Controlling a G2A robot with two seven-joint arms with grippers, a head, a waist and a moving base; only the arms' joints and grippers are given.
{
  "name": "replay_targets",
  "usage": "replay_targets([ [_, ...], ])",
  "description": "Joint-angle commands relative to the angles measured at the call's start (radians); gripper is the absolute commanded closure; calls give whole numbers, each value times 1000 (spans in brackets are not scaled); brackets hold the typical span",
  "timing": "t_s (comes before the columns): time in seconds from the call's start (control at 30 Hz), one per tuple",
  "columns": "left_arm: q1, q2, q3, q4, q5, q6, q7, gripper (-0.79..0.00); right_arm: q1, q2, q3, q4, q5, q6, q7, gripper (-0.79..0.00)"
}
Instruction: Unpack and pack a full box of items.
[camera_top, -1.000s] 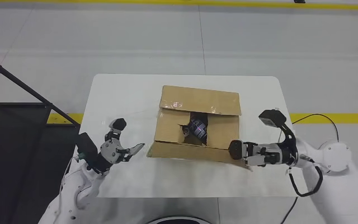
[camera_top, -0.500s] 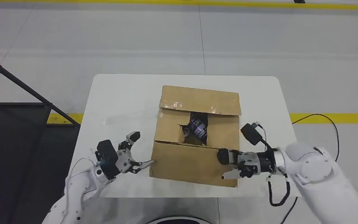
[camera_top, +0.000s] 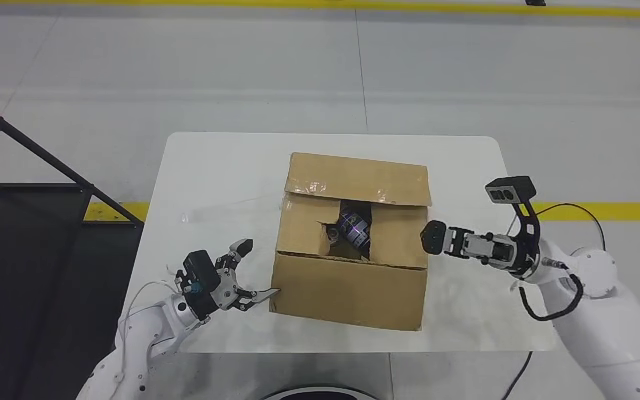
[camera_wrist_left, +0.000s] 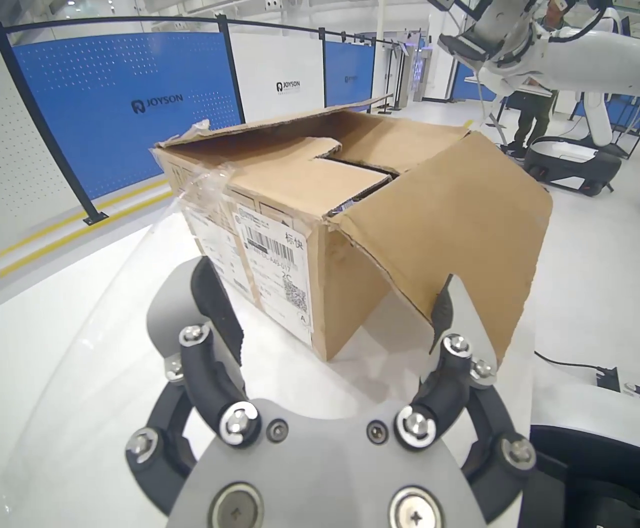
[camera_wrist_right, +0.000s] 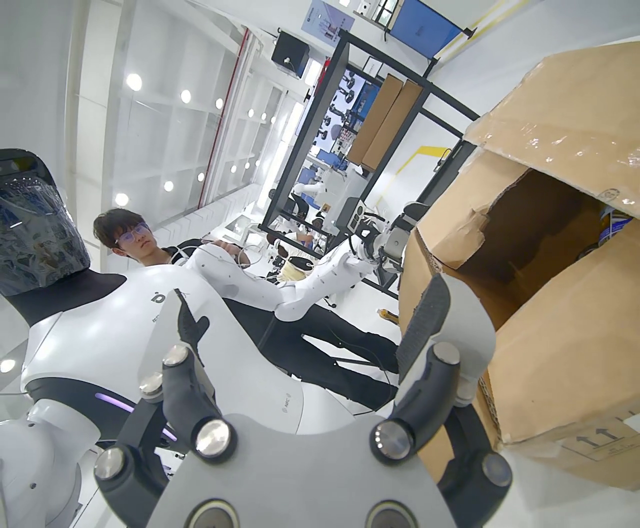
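Box (camera_top: 395, 235): you find it mid-table (camera_top: 220, 170), standing between your two grippers, with its top open and a dark item (camera_top: 352, 225) showing in the gap.
Near flap (camera_top: 345, 290): it slopes outward and down from the box's front top edge. In the left wrist view this flap (camera_wrist_left: 450, 225) has its lower corner just ahead of one fingertip (camera_wrist_left: 452, 287).
Left gripper (camera_top: 263, 267): your jaws stand wide apart with nothing between them. The front left corner of the box (camera_wrist_left: 280, 185) sits straight ahead of the gap of the left gripper (camera_wrist_left: 330, 272).
Right gripper (camera_top: 432, 238): these jaws are also spread wide and carry nothing. The right wall of the box (camera_wrist_right: 550, 325) lies just beside one finger of the right gripper (camera_wrist_right: 310, 310); you cannot tell whether they touch.
Change, flap: a second ago the right gripper was at the flap's right corner and the flap showed as a narrow strip from above. Half a second ago it had swung out, and now it hangs free of both jaws.
Change, right gripper: it has let go and pulled back from the front corner to the box's right side.
Change, left gripper: it has come down and shifted slightly, staying near the front left corner.
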Motion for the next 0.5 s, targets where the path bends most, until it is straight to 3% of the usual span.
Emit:
replay_targets([
  [0.0,0,0,0,0,0,0,0,-785,0,0,0,0,0,0,0,-785],
  [0.2,0,0,0,0,0,0,0,-785,-2,0,-1,-3,-2,4,-4,-785],
  [0.47,0,0,0,0,0,0,0,-785,24,-13,-30,24,-18,151,-55,-785],
])
